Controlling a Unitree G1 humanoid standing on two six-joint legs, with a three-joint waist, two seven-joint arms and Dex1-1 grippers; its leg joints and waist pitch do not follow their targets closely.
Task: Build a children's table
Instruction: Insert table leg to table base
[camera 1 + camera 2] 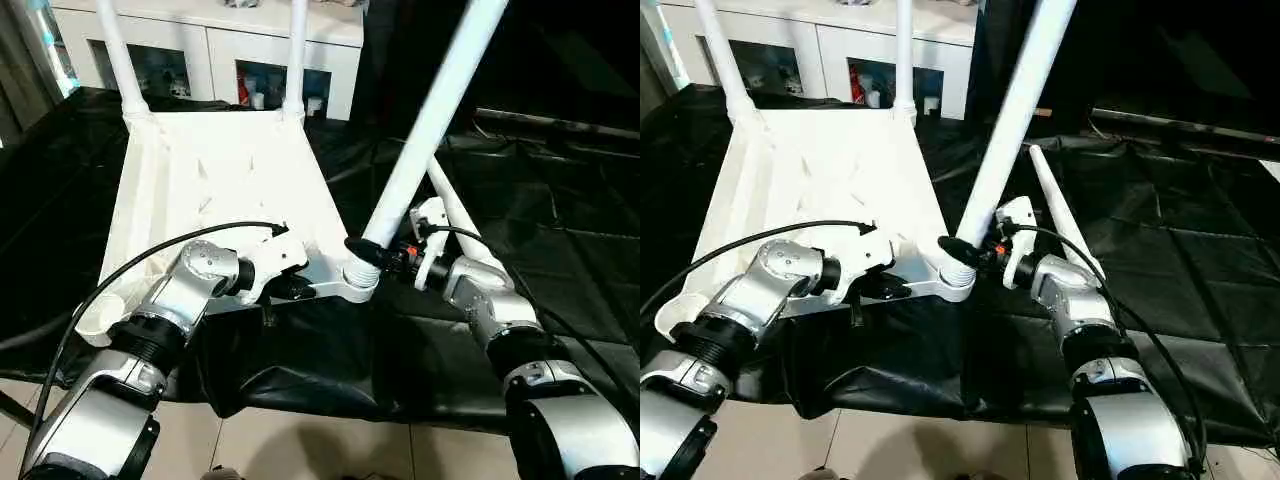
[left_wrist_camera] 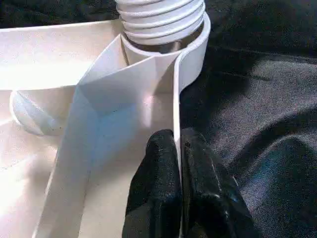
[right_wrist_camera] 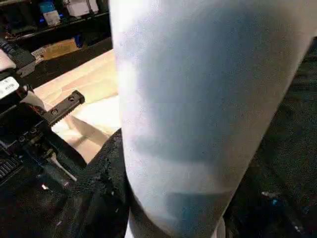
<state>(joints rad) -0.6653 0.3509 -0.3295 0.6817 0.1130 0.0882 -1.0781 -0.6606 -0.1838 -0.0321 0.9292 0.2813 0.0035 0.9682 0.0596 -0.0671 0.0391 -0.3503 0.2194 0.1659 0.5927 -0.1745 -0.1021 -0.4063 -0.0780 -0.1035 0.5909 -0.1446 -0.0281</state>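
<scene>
The white tabletop (image 1: 220, 180) lies ribbed side up on a black cloth. Two white legs (image 1: 120, 50) (image 1: 296, 50) stand upright in its far corner sockets. A third leg (image 1: 430, 120) leans to the right, its threaded end in the near right socket (image 1: 355, 285). My right gripper (image 1: 372, 252) is shut on this leg just above the threads; in the right wrist view the leg (image 3: 198, 99) fills the space beside one black finger (image 3: 106, 168). My left gripper (image 2: 177, 139) is shut on the tabletop's thin rim wall (image 2: 176, 89) just short of that socket. A fourth leg (image 1: 1060, 210) lies on the cloth to the right.
A white glass-door cabinet (image 1: 330, 60) stands behind the tabletop. The black cloth (image 1: 560, 200) spreads wide to the right and hangs over the front edge, with pale floor tiles (image 1: 300, 450) below. Black cables loop over both of my forearms.
</scene>
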